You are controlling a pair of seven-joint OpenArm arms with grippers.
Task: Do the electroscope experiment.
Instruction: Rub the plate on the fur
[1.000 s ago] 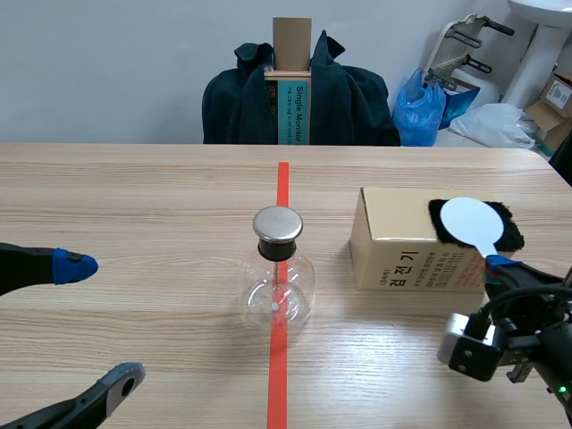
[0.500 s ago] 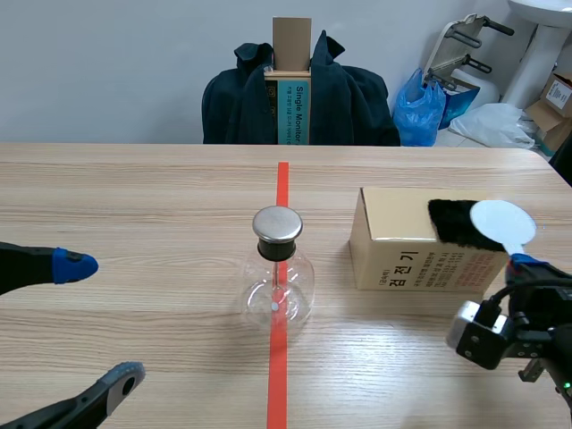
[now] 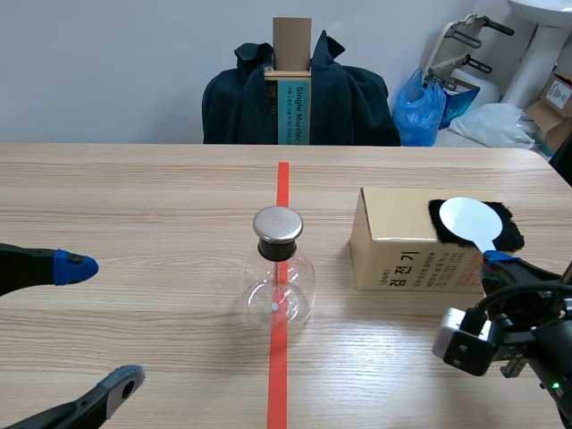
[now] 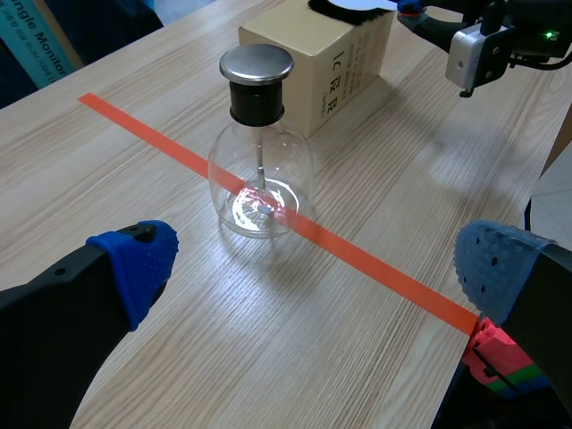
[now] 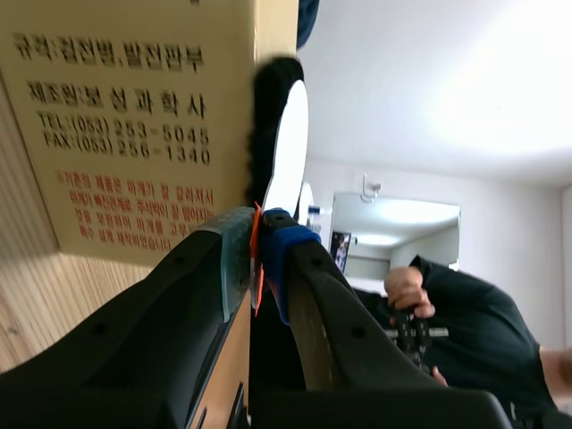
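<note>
Scene view notes. Wood-grain counter point(image 3: 134, 197), with a red tape line running down its middle. Cardboard box point(image 3: 402, 255) stood right of the line, printed side toward the robot. Clear glass flask point(image 3: 279, 286), the electroscope, stood on the tape line, near the box but apart from it. It had a metal cap point(image 3: 278, 225) on a black neck and a thin rod hanging inside. Black fur point(image 3: 511, 234) lay on the right end of the box's top. White flat disc point(image 3: 469, 221) on a thin stem was held over the fur, seemingly touching it.

The right hand point(image 3: 496, 262) was clamped on the disc's stem; the right wrist view showed its pads pinching it edge-on. The left hand point(image 3: 100, 323) hung spread wide with nothing in it, raised and well apart from the flask.

Handling, judged:
- The disc looked light, thin and stiff. The stem is the right hold, keeping pads off the face.
- The flask is likely fragile and smooth. If it needs steadying, take the black neck, not the cap or bulb.
</note>
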